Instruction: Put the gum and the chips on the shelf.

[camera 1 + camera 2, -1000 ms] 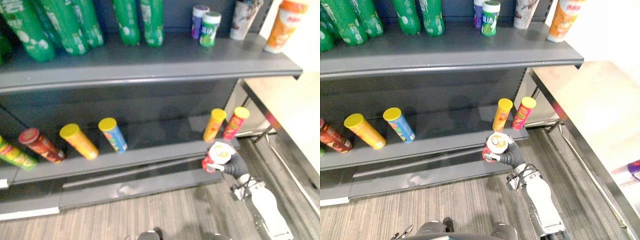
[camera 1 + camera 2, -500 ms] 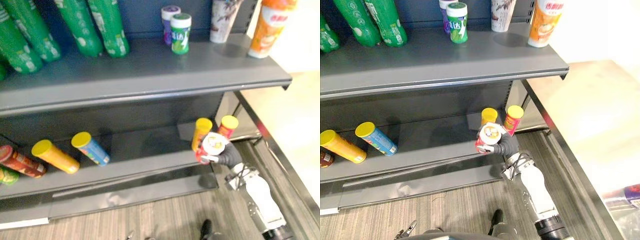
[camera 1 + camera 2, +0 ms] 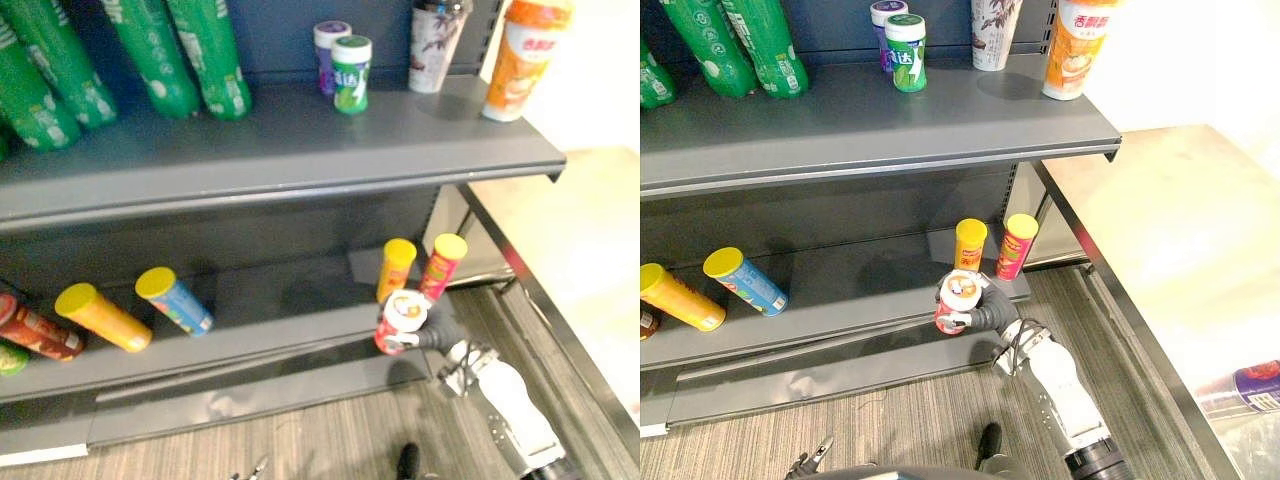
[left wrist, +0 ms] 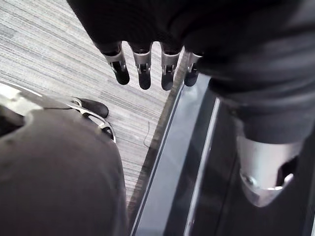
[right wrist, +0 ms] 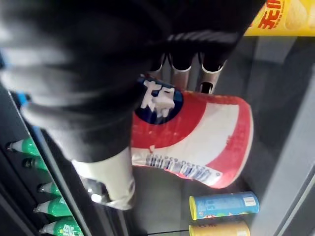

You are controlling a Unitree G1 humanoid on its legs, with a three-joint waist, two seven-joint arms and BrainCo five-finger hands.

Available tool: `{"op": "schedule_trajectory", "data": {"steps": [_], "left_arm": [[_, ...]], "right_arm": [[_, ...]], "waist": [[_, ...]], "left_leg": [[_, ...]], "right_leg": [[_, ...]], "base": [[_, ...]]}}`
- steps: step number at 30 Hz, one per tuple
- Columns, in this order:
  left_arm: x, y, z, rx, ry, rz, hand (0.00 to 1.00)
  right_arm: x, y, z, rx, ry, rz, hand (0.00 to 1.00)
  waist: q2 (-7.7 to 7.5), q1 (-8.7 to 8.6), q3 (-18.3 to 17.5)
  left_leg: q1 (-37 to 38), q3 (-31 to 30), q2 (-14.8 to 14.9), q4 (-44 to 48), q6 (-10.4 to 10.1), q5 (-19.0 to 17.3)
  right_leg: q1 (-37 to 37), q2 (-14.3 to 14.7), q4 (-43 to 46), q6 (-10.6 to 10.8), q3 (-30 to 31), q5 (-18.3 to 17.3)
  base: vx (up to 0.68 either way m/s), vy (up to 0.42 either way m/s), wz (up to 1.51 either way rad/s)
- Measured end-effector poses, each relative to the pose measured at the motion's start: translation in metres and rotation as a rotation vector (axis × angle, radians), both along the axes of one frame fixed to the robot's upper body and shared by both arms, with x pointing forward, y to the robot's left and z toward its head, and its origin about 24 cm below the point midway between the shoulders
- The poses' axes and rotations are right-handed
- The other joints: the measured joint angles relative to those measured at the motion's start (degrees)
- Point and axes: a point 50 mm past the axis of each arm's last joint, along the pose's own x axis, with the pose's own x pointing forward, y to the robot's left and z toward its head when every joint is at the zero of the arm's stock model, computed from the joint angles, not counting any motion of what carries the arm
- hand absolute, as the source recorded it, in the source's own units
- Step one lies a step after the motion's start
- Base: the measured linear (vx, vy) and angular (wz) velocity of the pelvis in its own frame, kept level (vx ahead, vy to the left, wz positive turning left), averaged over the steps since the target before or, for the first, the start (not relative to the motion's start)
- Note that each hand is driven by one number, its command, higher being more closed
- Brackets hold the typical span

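Observation:
My right hand (image 3: 986, 312) is shut on a red and white chips can with a white lid (image 3: 958, 299), fingers curled over its side (image 5: 197, 142). The can hangs at the front edge of the lower shelf (image 3: 290, 325), just in front of a yellow can (image 3: 395, 268) and a pink can with a yellow lid (image 3: 440, 264). A green and white gum bottle (image 3: 351, 74) stands on the upper shelf (image 3: 300, 150) beside a purple one (image 3: 328, 48). My left hand (image 4: 142, 69) hangs over the floor with straight fingers and holds nothing.
Blue (image 3: 176, 301), yellow (image 3: 103, 317) and red (image 3: 35, 333) cans stand at the lower shelf's left. Green bottles (image 3: 205, 55), a white cup (image 3: 435, 45) and an orange cup (image 3: 520, 58) stand on the upper shelf. A metal-edged table (image 3: 1180, 230) stands at the right.
The whole picture has shifted with the camera. My right hand still holds the can, which now sits lower and slightly left of the two yellow-lidded cans.

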Motion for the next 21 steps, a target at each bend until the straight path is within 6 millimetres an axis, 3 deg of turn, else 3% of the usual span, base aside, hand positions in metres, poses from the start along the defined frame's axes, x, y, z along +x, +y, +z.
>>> {"op": "schedule_trajectory", "data": {"steps": [2, 7, 10, 17, 21], "left_arm": [[0.001, -0.001, 0.000, -0.007, -0.001, -0.009, 0.00], [0.007, -0.001, -0.001, -0.014, -0.008, -0.025, 0.00], [0.007, 0.001, 0.000, -0.003, -0.005, -0.056, 0.00], [-0.003, 0.005, -0.002, 0.003, 0.028, -0.032, 0.00], [-0.003, 0.007, -0.002, 0.016, 0.030, -0.050, 0.00]], "right_arm": [[0.002, 0.001, 0.011, -0.015, -0.032, 0.028, 1.00], [0.008, 0.000, 0.078, 0.021, -0.275, 0.107, 1.00], [0.008, -0.003, 0.106, 0.040, -0.375, 0.119, 1.00], [-0.001, -0.014, 0.141, 0.037, -0.484, 0.141, 1.00], [0.001, -0.018, 0.144, 0.033, -0.479, 0.140, 1.00]], "waist": [[0.19, -0.08, 0.0], [0.09, -0.15, -0.1], [-0.36, -0.11, -0.3], [-1.27, -0.30, -0.9], [-1.66, -0.88, -1.2]], "left_leg": [[0.5, 0.4, -0.2, -0.4, 0.0, 0.0], [0.9, 1.3, -1.0, -0.3, 0.1, 0.1], [0.9, 1.4, -1.2, 0.1, 0.4, 0.0], [1.5, 3.2, -1.1, 0.0, 0.7, -0.5], [1.8, 3.4, -1.0, -0.9, 0.3, 0.0]], "right_leg": [[0.0, -0.1, 0.0, -0.1, 0.2, 0.3], [0.0, -0.5, 0.0, 0.1, 1.4, 0.9], [0.0, -0.5, 0.0, 0.1, 1.9, 1.2], [-0.9, -0.4, 0.0, 0.0, 4.2, 1.3], [-1.1, -0.1, 0.0, 0.0, 4.4, 1.3]], "base": [[0.04, 0.031, -0.09], [-0.01, 0.024, -0.08], [-0.06, 0.000, -0.05], [-0.05, -0.003, -0.16], [-0.01, -0.004, -0.04]]}}
